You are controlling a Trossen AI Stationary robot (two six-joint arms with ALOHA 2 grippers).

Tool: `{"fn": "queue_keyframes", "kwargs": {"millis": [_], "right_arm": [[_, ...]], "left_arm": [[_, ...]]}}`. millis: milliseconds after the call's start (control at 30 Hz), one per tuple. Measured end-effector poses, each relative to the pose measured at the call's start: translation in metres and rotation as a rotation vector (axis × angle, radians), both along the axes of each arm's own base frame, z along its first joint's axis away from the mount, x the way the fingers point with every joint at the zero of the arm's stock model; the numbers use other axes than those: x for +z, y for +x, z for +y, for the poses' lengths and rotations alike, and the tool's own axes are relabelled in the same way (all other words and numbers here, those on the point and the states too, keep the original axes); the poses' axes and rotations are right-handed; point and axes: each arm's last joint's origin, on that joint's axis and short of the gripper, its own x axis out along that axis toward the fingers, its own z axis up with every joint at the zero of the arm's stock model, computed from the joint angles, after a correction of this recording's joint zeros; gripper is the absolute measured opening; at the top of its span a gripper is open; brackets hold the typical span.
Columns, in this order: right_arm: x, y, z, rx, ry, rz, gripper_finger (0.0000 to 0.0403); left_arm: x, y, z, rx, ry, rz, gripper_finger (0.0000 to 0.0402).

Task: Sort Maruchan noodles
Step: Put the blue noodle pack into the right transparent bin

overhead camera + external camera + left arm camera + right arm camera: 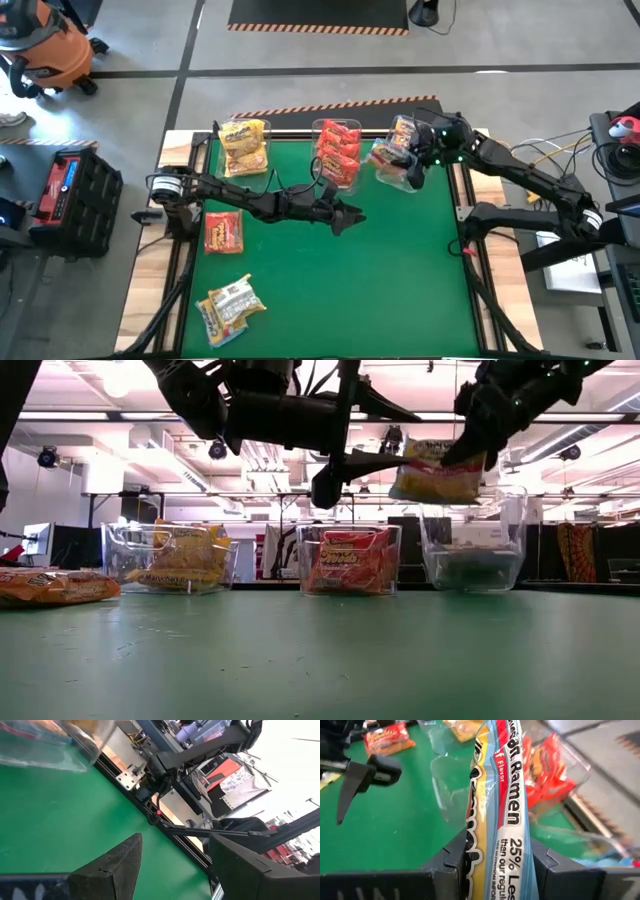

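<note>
Over the green table (pixel 400 260) our right gripper (pixel 412 160), fingers clamped on a pale noodle packet (pixel 437 472), hovers above the rightmost bin (pixel 473 555), next releasing it inside, while our left gripper (pixel 352 218) waits mid-table, fingers apart.

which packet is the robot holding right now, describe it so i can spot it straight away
Find the three clear bins along the far edge of the green table. Above the right-hand bin, the right tool pinches one ramen packet in the air. It is the only packet off the table, pale blue with a yellow front, unlike the yellow and red ones sitting in bins.
</note>
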Motion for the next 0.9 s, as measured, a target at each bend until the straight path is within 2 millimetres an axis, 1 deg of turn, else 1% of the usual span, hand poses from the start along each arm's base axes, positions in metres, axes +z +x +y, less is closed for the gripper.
{"fn": "queue_keyframes", "kwargs": {"millis": [133,233,433,633,733,833,900], "right_arm": [[-0.015,0.0,0.001,0.025,0.093,0.093,0.011],[-0.025,0.001,0.001,0.034,0.136,0.127,0.011],[-0.035,0.001,0.003,0.057,0.27,0.154,0.011],[-0.031,-0.005,0.009,0.063,0.314,0.18,0.011],[-0.023,-0.006,0.011,0.09,0.319,0.15,0.011],[-0.017,-0.006,0.011,0.09,0.291,0.139,0.011],[-0.011,-0.006,0.008,0.045,0.228,0.159,0.011]], "left_arm": [[0.0,0.0,0.0,0.009,0.004,0.0,0.0212],[0.0,0.0,0.0,0.009,0.005,0.0,0.0212],[0.0,0.0,0.0,0.009,0.005,0.0,0.0212],[0.0,0.0,-0.001,0.005,0.005,-0.003,0.0212],[0.0,0.0,-0.002,0.004,0.005,-0.002,0.0212],[0.0,0.0,-0.002,0.003,0.005,-0.002,0.0212],[0.0,0.0,-0.002,0.004,0.005,-0.002,0.0212]]}}
